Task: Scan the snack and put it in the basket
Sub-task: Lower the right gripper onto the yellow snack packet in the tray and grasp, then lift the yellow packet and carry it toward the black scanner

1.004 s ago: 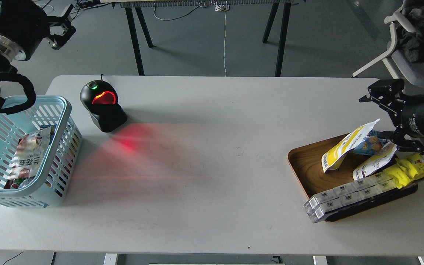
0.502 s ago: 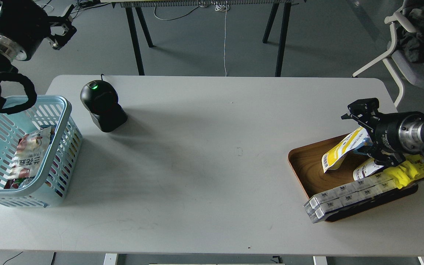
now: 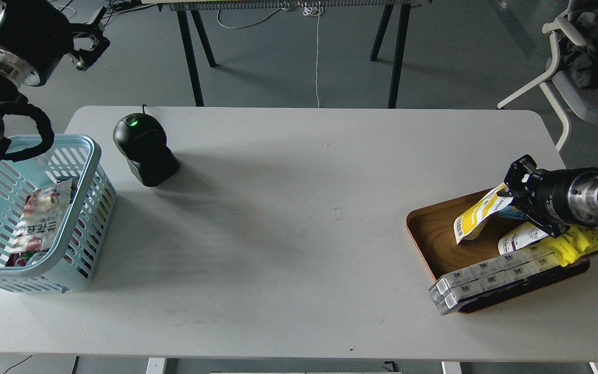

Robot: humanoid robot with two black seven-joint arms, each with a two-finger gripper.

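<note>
Blue basket (image 3: 78, 156) sits far left under spread left gripper (image 3: 91, 44), black scanner (image 3: 146, 150) beside it now showing no red beam, white table (image 3: 299, 234) bare mid-span, snack (image 3: 478, 218) propped in wooden tray (image 3: 434, 234), right gripper (image 3: 517, 195) now lowered onto its top edge, grip unclear.

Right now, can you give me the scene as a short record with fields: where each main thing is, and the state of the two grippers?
snack: yellow and white pouch, leaning in the wooden tray, top end at the right gripper
tray: brown, table's right side, also holding white boxes and a yellow pack
right gripper: at the pouch's top; grip cannot be told
left gripper: raised beyond the table's far left corner, holding nothing
basket: light blue, left edge, one packet inside
scanner: black, green light on, near the basket
</note>
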